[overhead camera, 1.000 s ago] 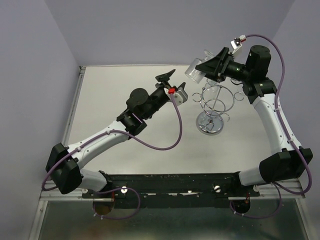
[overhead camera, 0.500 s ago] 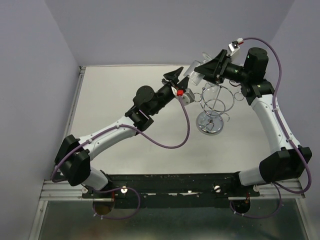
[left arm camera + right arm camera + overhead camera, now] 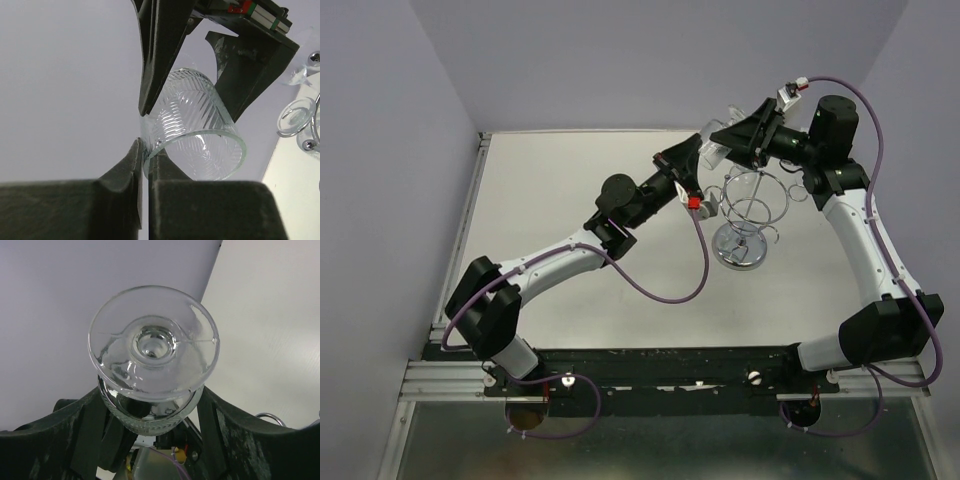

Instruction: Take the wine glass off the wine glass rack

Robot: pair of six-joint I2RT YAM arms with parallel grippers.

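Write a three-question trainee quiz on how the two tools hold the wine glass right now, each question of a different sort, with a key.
1. True or false: the right tool is empty.
2. Which part of the wine glass does the left tool pinch? A) the foot B) the stem C) the bowl's rim
3. In the right wrist view, which part of the glass faces the camera?
Key: 1 false, its fingers grip the bowl from both sides. 2 C. 3 the foot.
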